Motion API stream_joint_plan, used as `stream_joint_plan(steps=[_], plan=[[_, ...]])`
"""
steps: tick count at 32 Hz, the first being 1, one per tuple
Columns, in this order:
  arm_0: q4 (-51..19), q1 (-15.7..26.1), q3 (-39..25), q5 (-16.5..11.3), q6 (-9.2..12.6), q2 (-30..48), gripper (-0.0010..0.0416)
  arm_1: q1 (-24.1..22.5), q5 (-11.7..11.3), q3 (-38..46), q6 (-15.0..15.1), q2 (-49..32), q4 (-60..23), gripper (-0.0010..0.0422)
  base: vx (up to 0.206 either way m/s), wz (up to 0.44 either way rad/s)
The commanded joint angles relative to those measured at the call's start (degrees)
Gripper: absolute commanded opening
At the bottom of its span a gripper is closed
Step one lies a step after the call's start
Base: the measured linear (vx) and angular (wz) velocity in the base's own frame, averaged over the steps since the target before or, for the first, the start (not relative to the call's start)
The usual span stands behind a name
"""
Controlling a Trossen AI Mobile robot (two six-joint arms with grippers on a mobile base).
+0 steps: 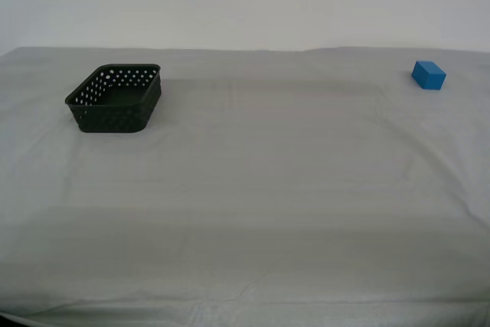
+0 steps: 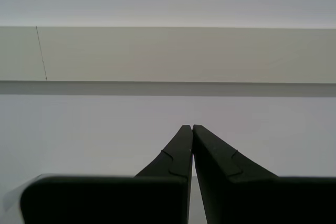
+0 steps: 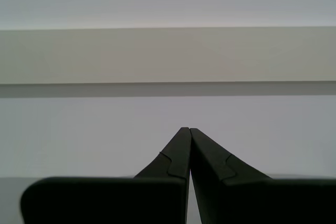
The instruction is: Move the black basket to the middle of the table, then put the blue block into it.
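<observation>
— How many baskets do you count?

— One black basket (image 1: 115,98), on the one table (image 1: 253,212).

— And blocks?

— One blue block (image 1: 428,75) (a single cuboid, no second of its kind).

— Grippers?

— Two, one per wrist view: my first gripper (image 3: 185,129) and my second gripper (image 2: 188,127), each with two fingers.

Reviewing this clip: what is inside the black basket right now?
Nothing shows inside the black basket: only its dark floor and perforated far wall are visible. Its near wall hides a strip of the floor. The blue block sits apart on the table, toward the exterior view's right.
</observation>
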State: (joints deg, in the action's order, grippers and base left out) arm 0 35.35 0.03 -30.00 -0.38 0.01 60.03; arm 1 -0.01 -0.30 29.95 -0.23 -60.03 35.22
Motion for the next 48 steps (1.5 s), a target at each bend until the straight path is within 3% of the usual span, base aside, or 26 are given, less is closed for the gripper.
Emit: stream_joint_plan(steps=[1,20,24,25,27,30,32,34,42,48], plan=[[0.15,0.02,-0.04,0.07,0.02,0.00,0.0001,0.00,0.11,0.02,0.09,0.00,0.20,0.0000,0.000,0.000],[0.09,0.02,-0.04,0.04,0.00,0.00,0.0001,0.04,-0.04,0.11,0.50,-0.02,-0.15,0.0000,0.000,0.000],[-0.39,0.02,-0.04,0.04,0.00,0.00,0.0001,0.11,-2.82,1.01,0.35,-0.17,-7.80,0.0000,0.000,0.000],[-1.01,0.02,-0.04,0.04,0.00,0.00,0.0001,0.11,-4.85,2.01,0.26,-1.01,-12.37,0.0000,0.000,0.000],[-2.01,0.02,-0.04,0.04,0.00,0.00,0.0001,0.20,-6.34,3.65,0.28,-3.02,-19.54,0.0000,0.000,0.000],[-2.97,0.02,-0.04,0.04,0.00,0.00,0.0000,0.22,-5.35,5.75,0.26,-6.78,-25.90,0.0000,0.000,0.000],[-3.28,0.02,-0.04,0.04,0.02,0.00,0.0000,0.26,-1.84,8.02,0.20,-12.35,-29.70,0.0000,0.000,0.000],[-3.23,0.02,-0.04,0.04,0.02,0.00,0.0001,0.26,-0.59,9.31,0.28,-15.87,-30.60,0.0000,0.000,0.000],[-3.65,0.04,-0.04,0.04,0.02,0.00,0.0000,0.46,0.42,17.77,0.39,-33.03,-35.17,0.0000,0.000,0.000],[-3.78,0.07,-0.04,0.04,0.00,0.00,0.0001,0.63,0.85,24.96,0.57,-40.33,-39.41,0.0000,0.000,0.000]])
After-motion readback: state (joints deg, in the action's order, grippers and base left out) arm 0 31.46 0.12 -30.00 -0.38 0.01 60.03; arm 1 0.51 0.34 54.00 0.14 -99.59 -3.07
